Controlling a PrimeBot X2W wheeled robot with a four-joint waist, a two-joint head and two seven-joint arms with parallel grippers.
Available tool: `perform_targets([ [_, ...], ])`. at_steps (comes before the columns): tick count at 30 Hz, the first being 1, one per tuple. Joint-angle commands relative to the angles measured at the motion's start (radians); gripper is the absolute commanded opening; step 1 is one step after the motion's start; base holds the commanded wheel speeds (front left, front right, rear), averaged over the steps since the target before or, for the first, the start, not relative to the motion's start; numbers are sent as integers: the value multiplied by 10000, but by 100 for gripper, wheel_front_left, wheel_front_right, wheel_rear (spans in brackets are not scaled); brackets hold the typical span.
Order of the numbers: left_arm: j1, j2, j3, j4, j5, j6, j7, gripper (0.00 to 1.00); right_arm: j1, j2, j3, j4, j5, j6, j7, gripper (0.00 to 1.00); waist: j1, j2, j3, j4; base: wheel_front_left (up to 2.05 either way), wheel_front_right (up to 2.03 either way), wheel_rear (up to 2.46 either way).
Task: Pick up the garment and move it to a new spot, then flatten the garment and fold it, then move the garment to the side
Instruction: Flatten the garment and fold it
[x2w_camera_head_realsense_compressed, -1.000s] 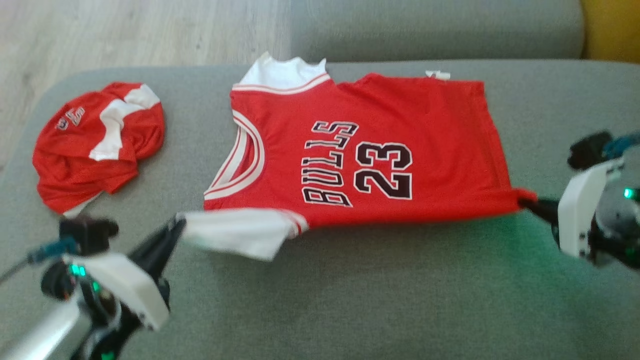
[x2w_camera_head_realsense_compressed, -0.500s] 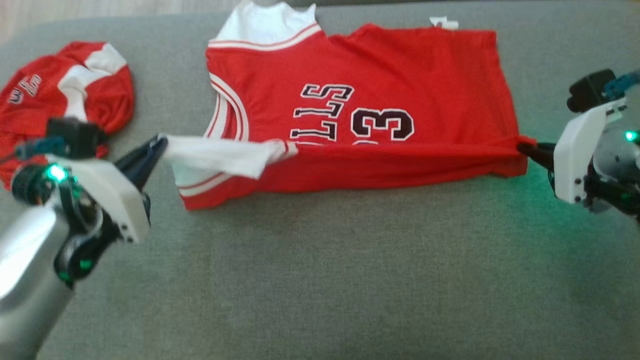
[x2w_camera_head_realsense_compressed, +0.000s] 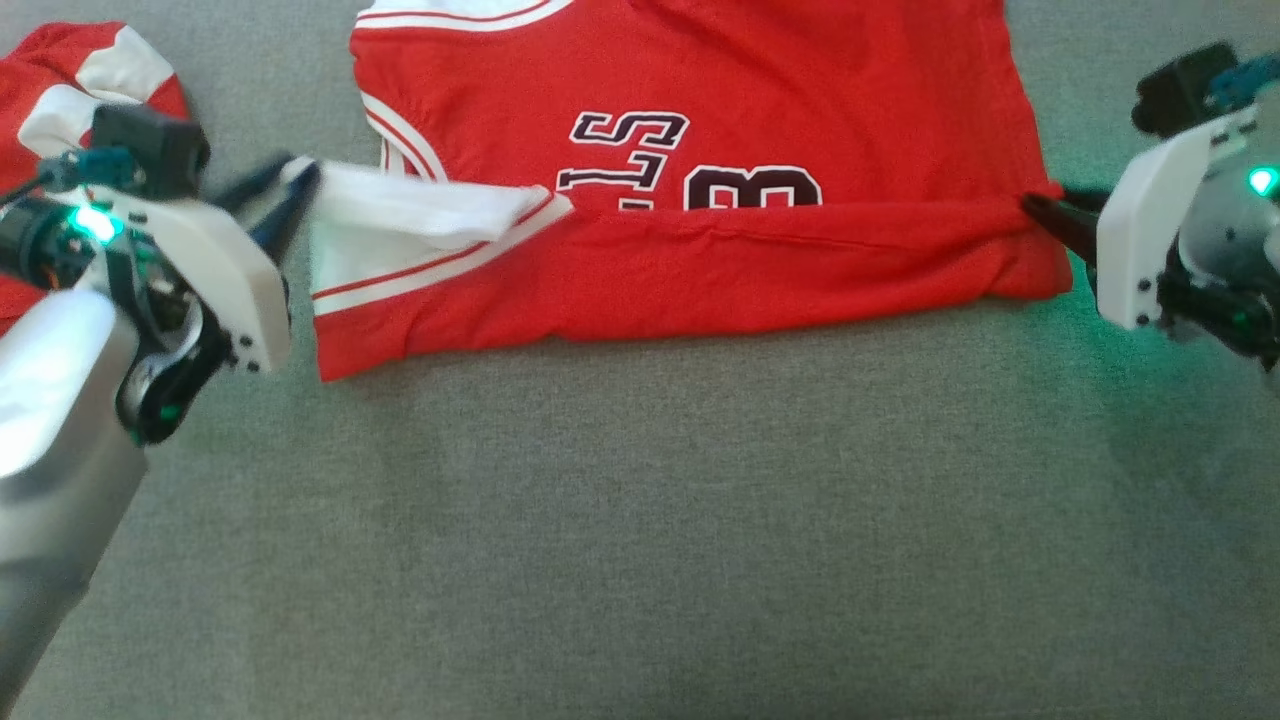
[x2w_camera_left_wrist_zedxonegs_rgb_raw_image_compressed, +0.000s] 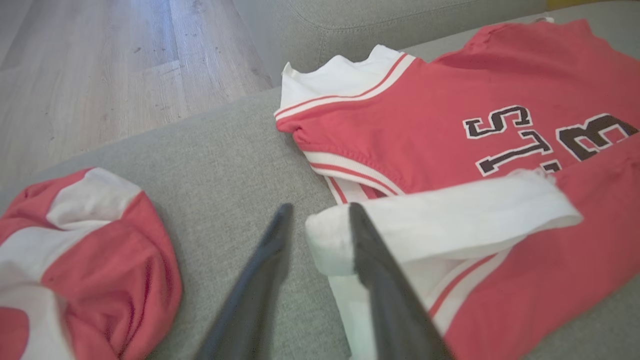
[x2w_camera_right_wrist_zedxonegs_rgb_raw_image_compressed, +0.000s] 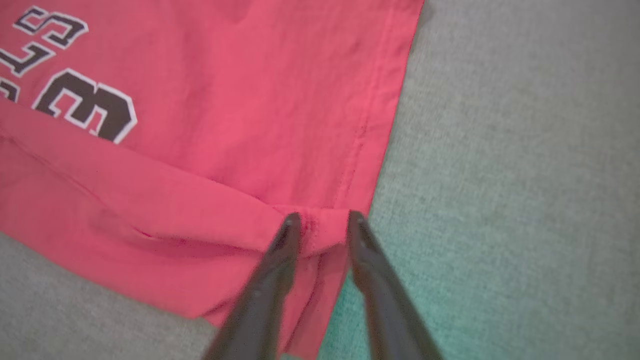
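Jersey (x2w_camera_head_realsense_compressed: 720, 80): 1 red sleeveless top with white trim, lying on the grey sofa cushion (x2w_camera_head_realsense_compressed: 640, 520) between the 2 grippers.
Fold: the near long edge lies doubled over the front and covers the lower part of the black lettering (x2w_camera_head_realsense_compressed: 625, 150). 1 second ago the grippers held that edge up off the cushion, with the whole word and number showing.
Left gripper (x2w_camera_left_wrist_zedxonegs_rgb_raw_image_compressed: 317, 210): at the white sleeve (x2w_camera_left_wrist_zedxonegs_rgb_raw_image_compressed: 450, 215), fingers parted, with the sleeve's end lying loose between them. 1 second ago they were pinched tight on it.
Right gripper (x2w_camera_right_wrist_zedxonegs_rgb_raw_image_compressed: 322, 217): at the red hem corner (x2w_camera_right_wrist_zedxonegs_rgb_raw_image_compressed: 320, 235), fingers parted. The cloth looks let go rather than clamped, though the bunched fabric fills most of the gap, so that is not certain. 1 second ago the tips were closed on this corner.
Camera: the head view has tipped down since the earlier picture, so everything sits higher in it. That shift is the camera's, not the jersey's.
Second garment (x2w_camera_left_wrist_zedxonegs_rgb_raw_image_compressed: 90, 260): 1 crumpled red-and-white piece on the same cushion, to the robot's left of the jersey and apart from it, in the same heap as before.
Floor (x2w_camera_left_wrist_zedxonegs_rgb_raw_image_compressed: 100, 75): pale wood planks beyond the cushion's edge in the left wrist view.
Count: 2 garments, 2 grippers with 2 dark fingers each, 1 cushion under them all, 1 fold in the jersey.
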Motion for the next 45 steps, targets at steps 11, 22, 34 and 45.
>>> perform_targets([
  [11, -511, -685, 1418, 581, -107, 426, -3545, 100, -378, 191, -683, 130, -1480, -7, -4009, 100, -2, 0, -524, 66, 0, 0, 0],
  [22, 2226, -1429, 2997, -1453, 617, 1906, -5516, 100, 1609, 1603, -3632, 730, -2581, -7, -7211, 100, -2, 0, -1731, 107, 0, 0, 0],
  [34, 6192, -3733, 4978, -3207, 3392, 2133, -5524, 100, 6424, 4644, -9310, -2678, -7180, -7, -7228, 100, -2, 0, -2550, -6, 0, 0, 0],
  [45, 7259, -5009, 6598, -2994, 4738, 1157, -5525, 100, 8381, 6123, -10109, -4044, -8456, -7, -7229, 100, -2, 0, -2595, -245, 0, 0, 0],
])
